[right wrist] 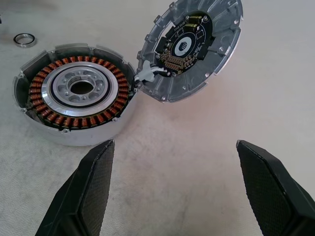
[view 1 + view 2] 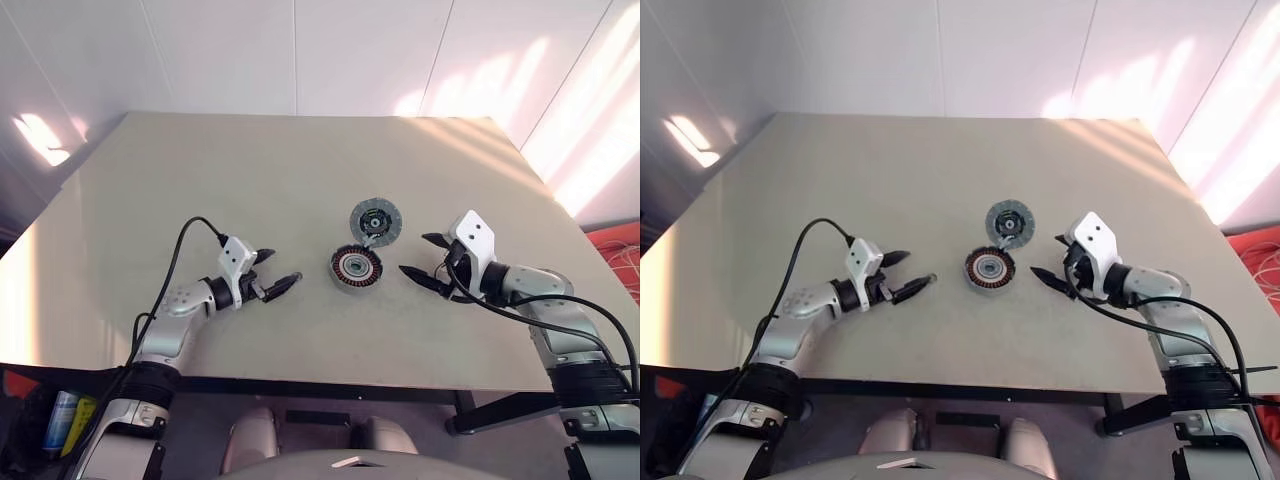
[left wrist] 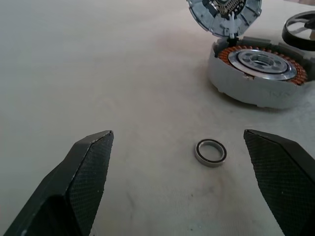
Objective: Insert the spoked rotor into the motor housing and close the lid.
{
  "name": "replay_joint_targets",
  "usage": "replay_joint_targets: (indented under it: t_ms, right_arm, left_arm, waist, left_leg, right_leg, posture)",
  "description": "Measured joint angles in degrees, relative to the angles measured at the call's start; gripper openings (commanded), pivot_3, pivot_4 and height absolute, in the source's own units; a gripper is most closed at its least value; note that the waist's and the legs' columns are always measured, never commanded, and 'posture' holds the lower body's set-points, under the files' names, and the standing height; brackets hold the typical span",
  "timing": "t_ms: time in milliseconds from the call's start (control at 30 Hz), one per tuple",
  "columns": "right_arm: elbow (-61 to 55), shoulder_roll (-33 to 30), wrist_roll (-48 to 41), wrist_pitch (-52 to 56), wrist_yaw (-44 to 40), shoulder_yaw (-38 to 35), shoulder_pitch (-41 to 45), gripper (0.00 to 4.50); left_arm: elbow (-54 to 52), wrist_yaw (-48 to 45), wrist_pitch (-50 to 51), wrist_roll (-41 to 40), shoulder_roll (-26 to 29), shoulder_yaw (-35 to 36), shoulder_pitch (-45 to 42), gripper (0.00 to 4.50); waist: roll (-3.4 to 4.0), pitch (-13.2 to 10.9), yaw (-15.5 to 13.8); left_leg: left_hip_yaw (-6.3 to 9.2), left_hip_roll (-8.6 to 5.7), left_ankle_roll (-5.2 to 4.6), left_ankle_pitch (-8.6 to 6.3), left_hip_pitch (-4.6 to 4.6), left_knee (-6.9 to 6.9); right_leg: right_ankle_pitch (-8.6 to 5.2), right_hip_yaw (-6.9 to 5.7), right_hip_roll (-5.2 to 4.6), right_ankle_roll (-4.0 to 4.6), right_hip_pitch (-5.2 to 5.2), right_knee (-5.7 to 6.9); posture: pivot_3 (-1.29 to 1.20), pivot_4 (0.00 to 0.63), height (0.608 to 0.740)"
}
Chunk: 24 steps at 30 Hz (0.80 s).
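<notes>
**Mia:** Where is the motor housing (image 2: 355, 268)?

**Ben:** It lies flat in the middle of the surface (image 2: 250, 170), between the two arms. You can see its copper coils from above.

**Mia:** And the lid (image 2: 376, 220)?

**Ben:** It is flipped up at the far edge of the housing and touches it there. Its dark inner face shows. It is not shut yet.

**Mia:** What are the arms doing?

**Ben:** The left gripper (image 2: 280, 267) has its fingers spread wide and holds nothing. The right gripper (image 2: 416, 254) is spread wide too, and empty. Both point in at the housing.

**Mia:** Which one is closer?

**Ben:** The right one. It is just beside the housing. The left one is farther off.

**Mia:** What is that little ring (image 3: 210, 152)?

**Ben:** A small plain ring on the surface, in front of the left gripper's fingers. It has no spokes.

**Mia:** So where is the spoked rotor (image 3: 301, 30)?

**Ben:** I think it is the round thing with spokes at the edge of the left wrist view, past the housing, on the right arm's side. I cannot be sure. If so, the right arm should fetch it, then bring it left to the housing.
</notes>
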<state>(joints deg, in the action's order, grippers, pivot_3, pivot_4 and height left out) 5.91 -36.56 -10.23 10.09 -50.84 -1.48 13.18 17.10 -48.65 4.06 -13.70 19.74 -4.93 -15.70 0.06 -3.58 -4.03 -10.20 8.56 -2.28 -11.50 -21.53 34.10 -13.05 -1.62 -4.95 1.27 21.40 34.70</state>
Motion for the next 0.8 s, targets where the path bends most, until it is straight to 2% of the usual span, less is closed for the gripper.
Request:
replay_joint_targets:
  t_ms: [800]
  right_arm:
    - [-0.2, 0.5, 0.0, -0.9, 1.8, 0.0, -0.1, 4.47]
  left_arm:
    - [0.4, -2.4, 5.4, 5.0, 1.1, -5.8, -4.4, 4.50]
  waist:
    - [0.02, 0.0, 0.0]
  left_leg:
    - [0.00, 0.01, 0.00, 0.00, 0.03, 0.00]
  right_leg:
    - [0.00, 0.00, 0.00, 0.01, -0.02, 0.01]
  posture:
    - [0.00, 0.000, 0.740]
